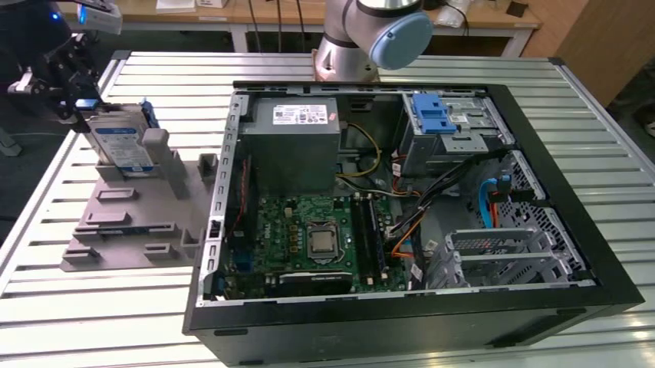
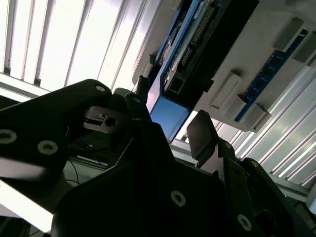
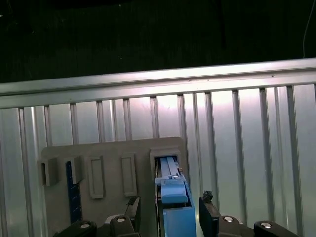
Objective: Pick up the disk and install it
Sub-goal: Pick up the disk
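The disk (image 1: 121, 142), silver with a blue-and-white label and a blue frame, stands on edge in a slot of the grey holder (image 1: 133, 222) at the exterior view's left. My gripper (image 1: 87, 107) hovers at the disk's upper end. In the first wrist view the disk (image 3: 173, 197) lies between the two black fingertips (image 3: 132, 210), with a gap on each side. My gripper (image 3: 169, 212) is open. The second wrist view shows the disk's connector edge (image 2: 187, 54) just beyond the gripper (image 2: 170, 116), the fingers straddling its blue frame.
An open black computer case (image 1: 573, 230) lies on the slatted metal table (image 1: 82, 307) to the holder's right. Inside are a grey power supply (image 1: 297, 146), a motherboard (image 1: 317, 238), cables and a drive bay with a blue latch (image 1: 442, 115). The arm's base (image 1: 358, 46) stands behind the case.
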Controlling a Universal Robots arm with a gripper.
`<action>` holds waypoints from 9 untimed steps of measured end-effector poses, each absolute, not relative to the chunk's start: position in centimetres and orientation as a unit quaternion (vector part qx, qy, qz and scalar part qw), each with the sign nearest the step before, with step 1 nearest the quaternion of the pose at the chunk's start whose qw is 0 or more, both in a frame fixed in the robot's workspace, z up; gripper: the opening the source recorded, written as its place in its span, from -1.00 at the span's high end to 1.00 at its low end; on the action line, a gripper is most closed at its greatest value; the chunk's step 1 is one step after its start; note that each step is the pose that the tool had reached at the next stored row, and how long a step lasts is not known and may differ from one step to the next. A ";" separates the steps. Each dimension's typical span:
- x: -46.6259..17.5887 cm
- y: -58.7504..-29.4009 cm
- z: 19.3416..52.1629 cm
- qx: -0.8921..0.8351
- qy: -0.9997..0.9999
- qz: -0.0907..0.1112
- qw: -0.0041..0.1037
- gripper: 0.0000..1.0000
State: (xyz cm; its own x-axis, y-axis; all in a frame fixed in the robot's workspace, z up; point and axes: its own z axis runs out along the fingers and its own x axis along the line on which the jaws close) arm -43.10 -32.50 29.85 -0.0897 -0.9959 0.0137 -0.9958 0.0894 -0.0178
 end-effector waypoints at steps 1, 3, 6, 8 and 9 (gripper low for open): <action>-43.1 -32.5 29.9 -0.675 0.738 -0.011 0.001 -0.15; -43.1 -32.5 29.9 -0.675 0.738 -0.011 0.001 0.00; -43.1 -32.5 29.7 -0.675 0.738 -0.011 0.001 0.00; -43.1 -32.4 29.6 -0.675 0.738 -0.011 0.001 0.00; -43.1 -32.4 29.6 -0.675 0.738 -0.011 0.001 0.00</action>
